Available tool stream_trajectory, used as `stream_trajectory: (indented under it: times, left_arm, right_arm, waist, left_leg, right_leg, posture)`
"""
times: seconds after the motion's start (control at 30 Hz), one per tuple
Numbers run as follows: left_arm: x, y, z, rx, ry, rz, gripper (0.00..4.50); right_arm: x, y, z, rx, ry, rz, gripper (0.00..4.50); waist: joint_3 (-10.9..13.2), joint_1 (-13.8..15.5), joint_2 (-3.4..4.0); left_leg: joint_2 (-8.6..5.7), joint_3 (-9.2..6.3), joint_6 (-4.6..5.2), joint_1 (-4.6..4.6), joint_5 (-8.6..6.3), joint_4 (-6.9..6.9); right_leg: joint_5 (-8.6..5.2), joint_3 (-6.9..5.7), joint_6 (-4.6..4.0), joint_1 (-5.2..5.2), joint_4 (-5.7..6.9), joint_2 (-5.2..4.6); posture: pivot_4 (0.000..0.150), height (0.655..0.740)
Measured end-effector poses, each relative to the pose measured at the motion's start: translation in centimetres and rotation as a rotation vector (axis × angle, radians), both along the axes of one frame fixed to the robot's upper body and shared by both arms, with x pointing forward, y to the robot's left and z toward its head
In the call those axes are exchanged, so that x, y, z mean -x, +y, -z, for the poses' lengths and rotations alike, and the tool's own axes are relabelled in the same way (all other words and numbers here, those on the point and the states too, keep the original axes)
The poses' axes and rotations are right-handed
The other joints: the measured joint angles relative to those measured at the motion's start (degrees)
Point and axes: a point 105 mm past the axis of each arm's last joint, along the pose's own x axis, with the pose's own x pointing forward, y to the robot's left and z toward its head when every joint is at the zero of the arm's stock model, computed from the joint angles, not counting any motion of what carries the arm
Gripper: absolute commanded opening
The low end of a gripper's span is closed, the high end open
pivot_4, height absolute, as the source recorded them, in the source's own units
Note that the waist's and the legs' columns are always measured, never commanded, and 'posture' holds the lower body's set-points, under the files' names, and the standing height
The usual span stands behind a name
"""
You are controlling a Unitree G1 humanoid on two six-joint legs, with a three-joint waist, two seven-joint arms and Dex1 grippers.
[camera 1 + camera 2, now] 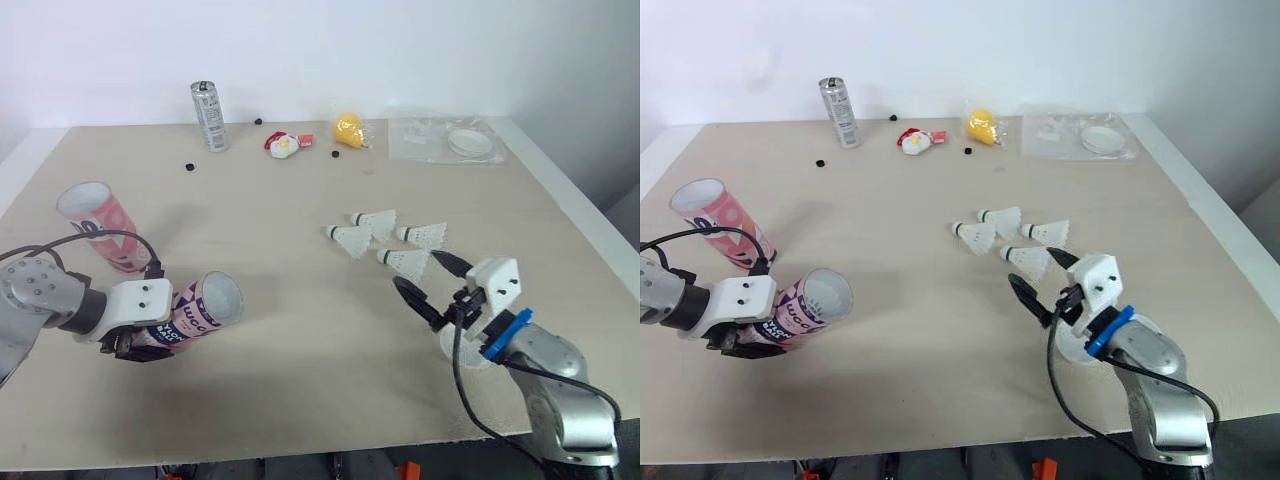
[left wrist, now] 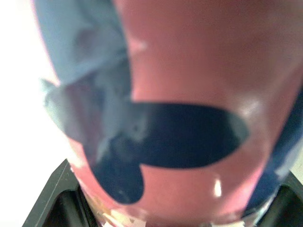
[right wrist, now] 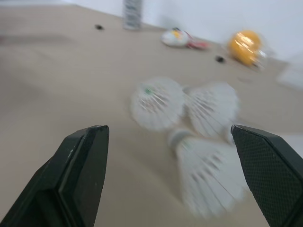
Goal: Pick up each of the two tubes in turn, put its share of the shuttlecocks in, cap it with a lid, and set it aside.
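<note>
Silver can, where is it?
In the eye views, the can stands at the table's far edge, left of centre, a red-and-white toy to its right.

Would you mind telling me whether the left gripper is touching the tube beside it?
Touching. The left wrist view shows the tube wedged between both fingers of the left gripper, pressed against each.

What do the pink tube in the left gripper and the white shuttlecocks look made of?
Pink printed tube: likely cardboard with a glossy printed wrap; the left wrist view shows specular highlights, and the open rim looks thin and pale. White shuttlecocks: skirts look matte and ribbed, feather or nylon, cannot tell which.
</note>
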Motion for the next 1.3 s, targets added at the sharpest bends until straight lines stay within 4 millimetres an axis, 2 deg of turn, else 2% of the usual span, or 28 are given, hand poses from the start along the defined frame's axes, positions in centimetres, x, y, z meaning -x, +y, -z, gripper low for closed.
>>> stream_trajectory:
  times: [0.17,0.37,0.6,0.7,0.87,0.9,0.93,1.23,1.3]
  left_arm:
    - [0.0,-0.1,0.0,0.001,-0.004,0.002,3.02]
    - [0.0,-0.2,0.0,0.003,-0.009,-0.001,3.02]
    - [0.2,-0.3,0.0,0.006,-0.011,-0.003,3.02]
    - [0.2,-0.3,0.0,0.011,-0.013,-0.011,3.02]
    - [0.2,-0.2,0.0,0.011,-0.014,-0.019,3.02]
    - [0.2,-0.2,0.0,0.011,-0.015,-0.020,3.02]
    - [0.2,-0.2,0.0,0.011,-0.015,-0.020,3.02]
    - [0.2,-0.3,0.0,0.011,-0.016,-0.017,3.02]
    - [0.3,-0.3,0.0,0.011,-0.016,-0.016,3.02]
  right_arm:
    - [-0.2,-0.9,2.9,-0.025,0.157,0.042,4.43]
    - [-2.2,0.7,2.0,-0.037,0.160,0.021,4.43]
    - [-3.8,1.7,3.2,-0.051,0.212,0.015,4.43]
    - [-4.1,1.5,3.6,-0.051,0.224,0.028,3.69]
    - [-4.5,1.2,4.0,-0.053,0.232,0.042,1.07]
    - [-4.5,1.2,3.8,-0.054,0.225,0.042,0.42]
    - [-4.6,1.2,3.7,-0.054,0.221,0.042,0.03]
    - [-4.4,1.3,2.8,-0.072,0.212,0.004,0.03]
    - [-3.1,1.9,1.0,-0.061,0.224,-0.124,0.03]
  waist:
    - [0.0,0.1,0.00]
    - [0.0,0.0,0.01]
    - [0.0,0.1,0.02]
    - [0.0,0.1,0.02]
    - [0.0,0.1,0.02]
    - [0.0,0.1,0.02]
    - [0.0,0.1,0.02]
    - [0.0,0.1,0.03]
    - [0.1,0.1,0.16]
  left_leg:
    - [-0.03,0.03,0.00,-0.02,0.00,0.00]
    - [-0.01,0.02,0.02,-0.02,0.01,0.02]
    - [-0.05,0.02,0.01,-0.08,0.00,-0.02]
    - [-0.05,0.01,0.01,-0.08,0.00,-0.02]
    - [-0.04,0.01,0.01,-0.06,0.00,-0.02]
    - [-0.04,0.01,0.01,-0.06,0.00,-0.02]
    - [-0.04,0.01,0.01,-0.06,0.00,-0.02]
    - [-0.04,0.01,0.01,-0.08,0.00,-0.02]
    - [-0.06,0.02,0.01,-0.10,0.00,-0.01]
  right_leg:
    - [-0.03,0.07,0.04,0.01,0.00,-0.02]
    - [0.02,0.06,0.04,0.01,0.00,0.01]
    - [-0.08,0.09,0.10,-0.01,-0.01,-0.01]
    - [-0.08,0.09,0.11,-0.01,-0.01,-0.01]
    - [-0.05,0.09,0.08,-0.01,-0.01,0.00]
    - [-0.05,0.09,0.08,-0.01,-0.01,0.00]
    - [-0.05,0.09,0.09,-0.01,-0.01,0.00]
    - [-0.06,0.09,0.10,-0.01,-0.01,-0.01]
    - [-0.06,0.11,0.13,-0.01,-0.02,-0.03]
  posture:
    - [0.150,0.7400]
    - [0.150,0.7400]
    - [0.150,0.7400]
    - [0.150,0.7400]
    - [0.150,0.7400]
    - [0.150,0.7400]
    - [0.150,0.7400]
    - [0.150,0.7400]
    - [0.150,0.7400]
